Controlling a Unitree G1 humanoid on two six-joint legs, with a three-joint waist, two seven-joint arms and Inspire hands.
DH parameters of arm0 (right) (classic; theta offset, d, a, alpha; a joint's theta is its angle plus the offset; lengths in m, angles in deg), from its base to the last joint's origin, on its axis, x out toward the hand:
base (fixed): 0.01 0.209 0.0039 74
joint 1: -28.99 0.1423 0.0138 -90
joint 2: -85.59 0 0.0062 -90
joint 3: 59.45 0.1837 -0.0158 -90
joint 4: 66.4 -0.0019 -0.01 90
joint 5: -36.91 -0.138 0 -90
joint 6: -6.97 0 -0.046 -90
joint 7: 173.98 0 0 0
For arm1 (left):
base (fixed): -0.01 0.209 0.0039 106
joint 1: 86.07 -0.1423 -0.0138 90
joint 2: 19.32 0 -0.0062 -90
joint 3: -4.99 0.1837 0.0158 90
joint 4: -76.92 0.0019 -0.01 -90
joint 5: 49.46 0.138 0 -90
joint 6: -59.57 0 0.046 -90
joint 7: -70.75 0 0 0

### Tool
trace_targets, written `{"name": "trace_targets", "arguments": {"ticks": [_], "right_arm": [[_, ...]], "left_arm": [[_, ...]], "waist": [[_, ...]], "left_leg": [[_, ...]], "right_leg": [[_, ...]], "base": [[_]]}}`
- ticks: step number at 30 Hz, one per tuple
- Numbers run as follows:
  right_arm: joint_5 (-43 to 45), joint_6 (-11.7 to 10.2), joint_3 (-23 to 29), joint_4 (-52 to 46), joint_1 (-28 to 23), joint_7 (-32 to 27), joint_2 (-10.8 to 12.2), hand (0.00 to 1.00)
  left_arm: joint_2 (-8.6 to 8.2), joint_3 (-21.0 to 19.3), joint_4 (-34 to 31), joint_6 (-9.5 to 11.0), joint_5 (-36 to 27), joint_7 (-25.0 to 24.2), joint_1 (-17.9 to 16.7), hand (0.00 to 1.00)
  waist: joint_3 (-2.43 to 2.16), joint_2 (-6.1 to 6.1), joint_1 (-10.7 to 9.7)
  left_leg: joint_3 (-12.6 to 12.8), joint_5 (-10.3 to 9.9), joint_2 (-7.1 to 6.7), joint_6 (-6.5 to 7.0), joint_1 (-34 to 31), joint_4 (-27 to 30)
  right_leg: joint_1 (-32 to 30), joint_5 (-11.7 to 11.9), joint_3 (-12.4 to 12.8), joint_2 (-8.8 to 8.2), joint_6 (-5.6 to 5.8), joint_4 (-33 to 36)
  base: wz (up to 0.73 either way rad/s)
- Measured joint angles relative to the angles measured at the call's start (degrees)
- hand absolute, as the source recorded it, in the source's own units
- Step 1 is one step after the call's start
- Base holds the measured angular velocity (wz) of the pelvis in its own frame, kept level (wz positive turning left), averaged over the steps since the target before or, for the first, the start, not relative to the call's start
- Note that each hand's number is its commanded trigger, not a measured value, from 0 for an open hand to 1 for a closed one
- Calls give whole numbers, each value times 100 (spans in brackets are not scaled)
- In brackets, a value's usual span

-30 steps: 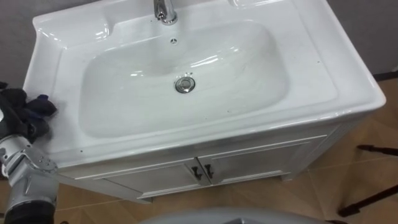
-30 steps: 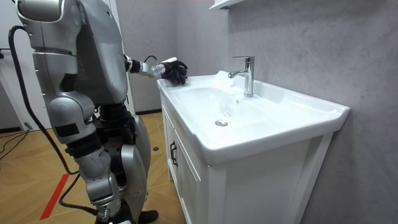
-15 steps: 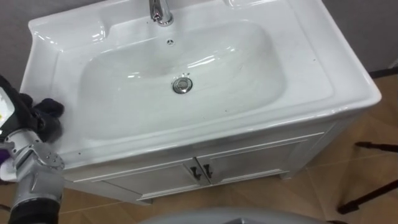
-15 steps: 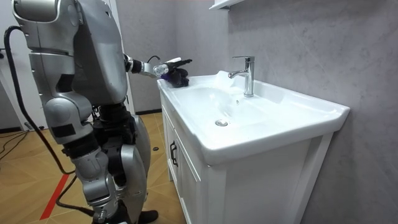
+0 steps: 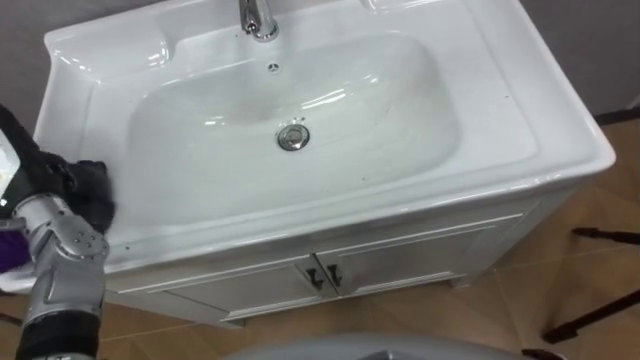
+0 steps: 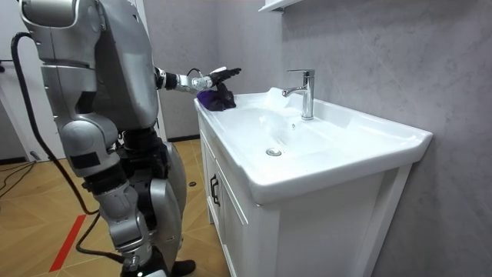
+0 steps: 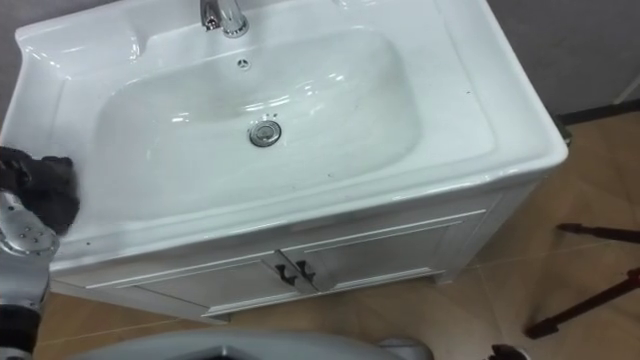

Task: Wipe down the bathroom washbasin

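Room view: the robot stood close at the basin's (image 6: 338, 142) long front, near its end on the room view's left, with the left arm stretched over that end. The left hand (image 6: 209, 78) was flat, with fingers straight, close together and pointing toward the tap (image 6: 305, 92). The cloth (image 6: 217, 98), dark and purple, lay bunched under it on the rim. Whether the palm bore down on the cloth or just rested above it was hard to tell from there.

Left eye view: hand & cloth sat as one dark lump on the basin's left rim, near the front corner and well apart from the drain (image 5: 293, 137). The bowl looked glossy. A few tiny dark specks showed on the front rim and low in the bowl.

Right eye view: same layout, w/ the dark lump at the left rim, nothing lying in the bowl, and the cabinet (image 7: 380, 245) below.

Judgement: the wipe looked over — the hand had opened and was letting go of the cloth. For another wipe, the hand would probably need to flatten the bunched cloth first, so more of it met the porcelain. Then it should keep straight fingers pressing evenly & sweep off the rim, down the slope toward the drain, in overlapping passes, front rim incl. Main risk: a cloth so near the outer edge could slide off it — so the first stroke should go inward.
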Motion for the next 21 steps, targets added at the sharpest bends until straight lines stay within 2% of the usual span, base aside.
{"name": "trace_targets", "arguments": {"ticks": [5, 6, 10, 14, 16, 21], "right_arm": [[-5, -72, -119, -2, 101, -4, 14, 0], [-4, -82, -137, -2, 116, -3, 21, 0], [24, -163, -208, 0, 88, -9, 30, 0], [38, -238, -203, 0, 57, -18, 30, 0], [53, -272, -202, -4, 5, -20, 38, 0], [242, -267, -198, 46, -17, -67, 53, 0]], "left_arm": [[0, 192, -546, 215, -492, -156, 16, 0], [0, 239, -572, 239, -618, -250, 52, 0], [0, 348, -819, 290, -1015, -565, 86, 0], [1, 384, -1211, 368, -1033, -718, 86, 0], [1, 384, -1435, 492, -1044, -748, 88, 0], [1, 382, -1471, 575, -1024, -665, 88, 0]], "waist": [[16, -44, 5], [0, -15, 5], [-11, 3, -1], [-12, 3, -4], [-18, 16, -2], [-17, 16, -3]], "left_leg": [[6, 0, 2, 0, -10, 15], [12, 0, 2, 0, -19, 25], [28, 0, 4, 0, -25, 24], [28, 0, 1, 0, -27, 14], [28, 0, 0, 0, -13, 3], [12, 0, 3, 0, 6, 4]], "right_leg": [[-10, 0, -3, 0, 0, 2], [-12, 0, -7, -1, 0, 0], [-13, 0, -9, 0, 0, 2], [-15, 0, -6, -2, 0, -2], [-5, 0, -3, 1, 0, -2], [14, 0, 1, 9, 0, -1]], "base": [[0], [0], [0], [0], [0], [0]]}}
